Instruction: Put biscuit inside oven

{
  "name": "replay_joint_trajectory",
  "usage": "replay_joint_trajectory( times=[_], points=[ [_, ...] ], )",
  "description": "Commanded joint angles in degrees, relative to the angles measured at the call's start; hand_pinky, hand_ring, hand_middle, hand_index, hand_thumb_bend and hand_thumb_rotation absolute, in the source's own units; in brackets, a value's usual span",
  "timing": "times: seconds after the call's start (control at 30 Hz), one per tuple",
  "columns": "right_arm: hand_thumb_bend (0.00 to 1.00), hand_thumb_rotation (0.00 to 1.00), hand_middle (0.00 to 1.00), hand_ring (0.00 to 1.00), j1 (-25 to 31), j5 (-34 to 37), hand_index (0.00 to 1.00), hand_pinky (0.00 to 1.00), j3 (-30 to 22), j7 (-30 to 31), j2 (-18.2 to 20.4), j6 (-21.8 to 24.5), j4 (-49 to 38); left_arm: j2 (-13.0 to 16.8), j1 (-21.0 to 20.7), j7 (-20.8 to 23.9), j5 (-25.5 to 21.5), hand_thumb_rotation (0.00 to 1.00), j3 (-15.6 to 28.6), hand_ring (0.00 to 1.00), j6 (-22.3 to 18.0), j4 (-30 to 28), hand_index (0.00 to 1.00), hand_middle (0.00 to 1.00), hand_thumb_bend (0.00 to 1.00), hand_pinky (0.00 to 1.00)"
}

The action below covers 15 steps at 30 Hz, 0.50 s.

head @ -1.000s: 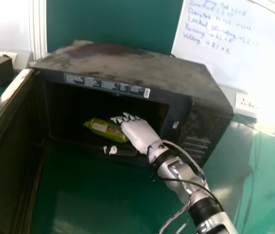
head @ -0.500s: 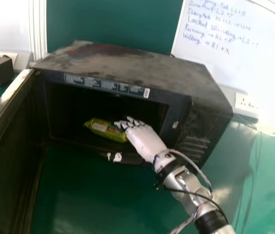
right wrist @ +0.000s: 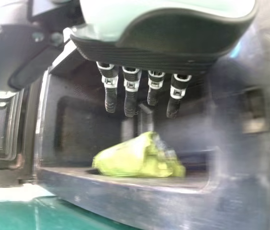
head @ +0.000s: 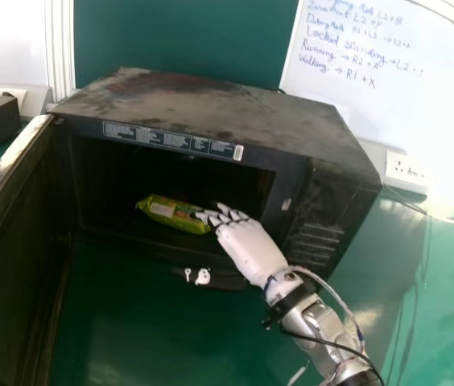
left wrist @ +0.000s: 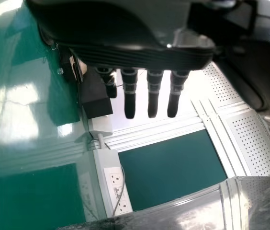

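- Head view: green biscuit packet (head: 171,214) is lying inside the microwave oven (head: 211,108), door (head: 10,233) wide open on the left, whole thing sat on a green tabletop (head: 154,322).
- Same view: the right hand (head: 251,249) is at the oven's mouth, fingers pretty much straight, tips right by the packet's right end. Can't tell if they touch.
- Left wrist view: left hand (left wrist: 129,93) has its fingers out straight with nothing in them, black box (left wrist: 94,96) and a white socket strip (left wrist: 116,187) beyond.
- Right wrist view: right hand (right wrist: 131,91) is stretched out and empty, packet resting on the oven floor (right wrist: 125,182).
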Motion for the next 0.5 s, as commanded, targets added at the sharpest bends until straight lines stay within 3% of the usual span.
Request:
replay_joint_trajectory(
  times=[0.0,0.47],
  points=[
    [1.00,0.48,0.92,0.91,2.11,0.67,0.92,0.91,-2.11,-0.12,-1.63,0.46,-1.54,0.56,0.05,-0.23,-0.13,0.81,0.27,0.90,-0.85,0.27,0.92,0.93,1.00,0.73],
    [1.00,0.51,0.93,0.91,11.33,2.39,0.93,0.88,-8.54,3.25,-4.80,-0.13,-12.83,0.77,-0.42,-0.32,0.30,0.79,0.08,0.89,-2.56,1.73,0.91,0.92,1.00,0.72]
  ],
)
